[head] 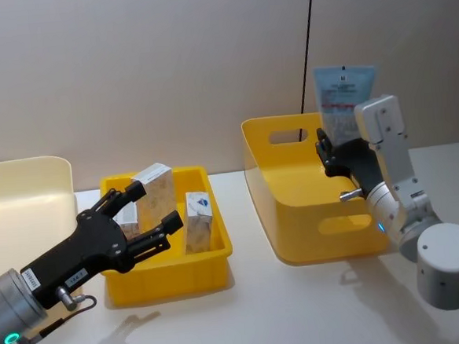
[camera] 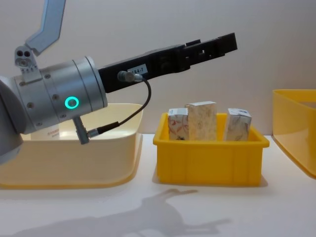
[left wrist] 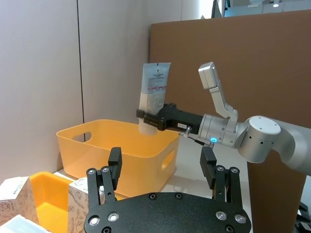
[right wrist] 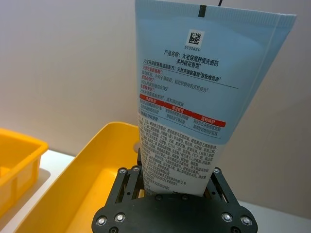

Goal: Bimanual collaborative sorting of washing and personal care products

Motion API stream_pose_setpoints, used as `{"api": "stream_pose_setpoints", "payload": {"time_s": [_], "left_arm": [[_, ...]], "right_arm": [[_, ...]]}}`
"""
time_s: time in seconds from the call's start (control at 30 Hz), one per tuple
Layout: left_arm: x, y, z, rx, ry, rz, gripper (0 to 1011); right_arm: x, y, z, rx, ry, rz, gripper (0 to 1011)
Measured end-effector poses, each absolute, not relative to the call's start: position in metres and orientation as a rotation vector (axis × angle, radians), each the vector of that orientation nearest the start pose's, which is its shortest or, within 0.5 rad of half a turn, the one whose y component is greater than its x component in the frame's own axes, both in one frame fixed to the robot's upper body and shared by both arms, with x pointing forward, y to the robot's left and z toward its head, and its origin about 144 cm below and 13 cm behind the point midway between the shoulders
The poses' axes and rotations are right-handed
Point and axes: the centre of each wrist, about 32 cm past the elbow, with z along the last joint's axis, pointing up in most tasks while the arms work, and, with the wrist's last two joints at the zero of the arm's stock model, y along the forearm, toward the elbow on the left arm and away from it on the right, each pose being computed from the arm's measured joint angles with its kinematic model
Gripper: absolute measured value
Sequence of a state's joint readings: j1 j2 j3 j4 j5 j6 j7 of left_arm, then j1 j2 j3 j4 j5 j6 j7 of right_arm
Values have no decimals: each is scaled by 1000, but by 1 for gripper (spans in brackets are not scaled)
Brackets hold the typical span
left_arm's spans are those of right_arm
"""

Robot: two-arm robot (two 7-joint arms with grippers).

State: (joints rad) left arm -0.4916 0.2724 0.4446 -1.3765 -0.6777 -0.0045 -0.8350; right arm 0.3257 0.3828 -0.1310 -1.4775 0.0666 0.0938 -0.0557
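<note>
Left arm: the silver cylindrical left arm [head: 10, 301], marked by a green ring light, is stretched forward and inward from the left side.
Left gripper: the black two-fingered left gripper [head: 155, 205] is held in the air with its fingers [left wrist: 114, 162] spread wide.
Right arm: the white-and-grey jointed right arm [head: 449, 263] is bent, with its wrist raised.
Right gripper: the black right gripper [head: 323, 151] is clamped on the lower end of an upright pale-blue flat squeeze tube [right wrist: 194, 116].

A lab-like test bench: white table [head: 302, 309], bare beige wall [head: 167, 66], brown partition board [left wrist: 252, 58], yellow bins [head: 297, 242].
</note>
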Motion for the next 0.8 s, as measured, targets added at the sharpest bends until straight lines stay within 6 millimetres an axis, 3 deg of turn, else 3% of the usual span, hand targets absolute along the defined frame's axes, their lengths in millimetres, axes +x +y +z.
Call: {"api": "stream_pose_setpoints", "payload": {"time_s": [0.8], "left_arm": [[568,191,1239,-290,-8,348,1003]], "right_arm": [[547,-293,1220,-217,-244,-1561,466]]}}
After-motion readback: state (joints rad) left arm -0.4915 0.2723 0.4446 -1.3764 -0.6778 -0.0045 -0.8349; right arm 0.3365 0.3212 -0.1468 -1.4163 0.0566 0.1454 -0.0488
